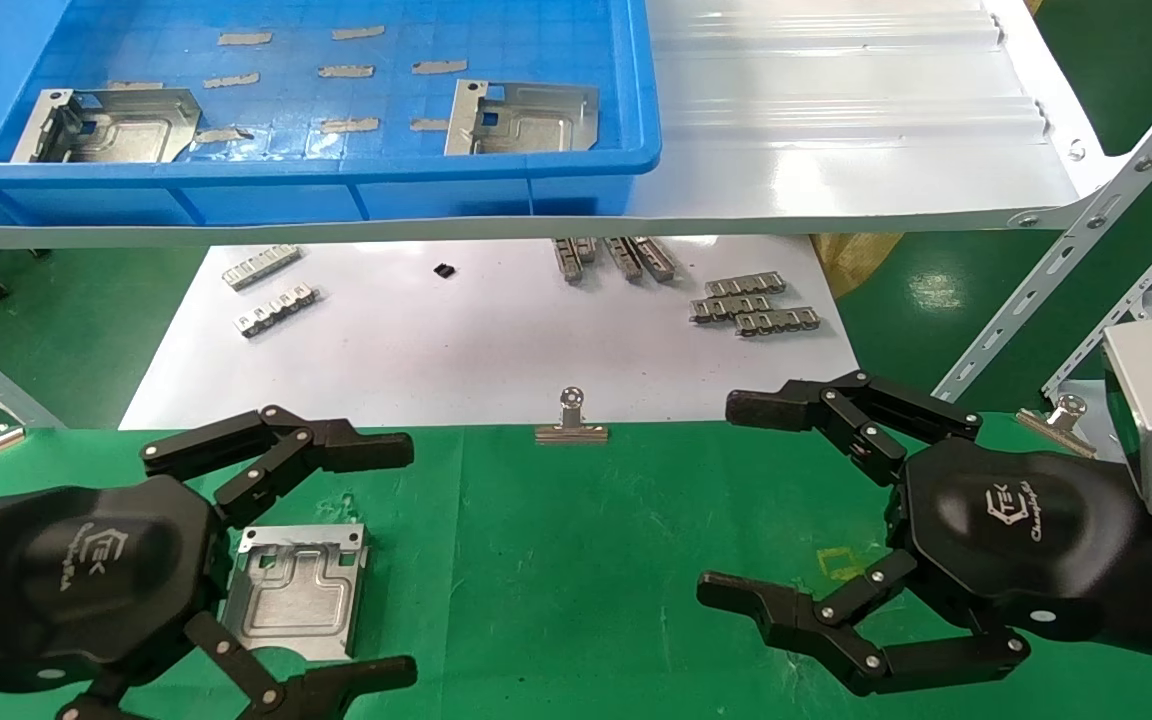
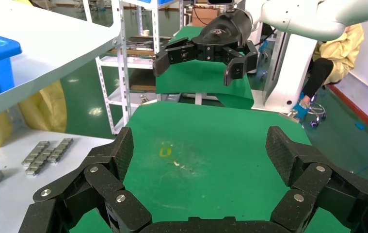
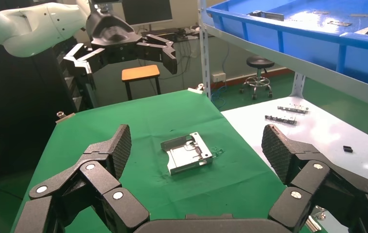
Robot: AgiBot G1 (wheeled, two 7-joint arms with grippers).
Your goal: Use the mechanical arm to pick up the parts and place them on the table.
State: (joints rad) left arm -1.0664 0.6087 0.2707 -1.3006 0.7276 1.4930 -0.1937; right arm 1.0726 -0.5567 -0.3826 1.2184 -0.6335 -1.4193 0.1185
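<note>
**Both tools spread and level above the counter**

Left tool (image 1: 336, 560): black jointed fingers (image 1: 276, 455) splayed wide, glossy palm shell turned upward with its white logo showing, nothing between the fingers. Right tool (image 1: 736, 500): the same wide spread, fingers (image 1: 836, 410) reaching toward the robot's left, silver wrist block behind the palm. Each wrist view shows its own tool (image 2: 196, 150) (image 3: 196, 150) gaping, with the opposite one raised farther off.

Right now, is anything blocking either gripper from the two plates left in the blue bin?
Only the bin's front wall: both plates lie behind it on the raised shelf. The open left gripper and right gripper hover lower, over the table.
</note>
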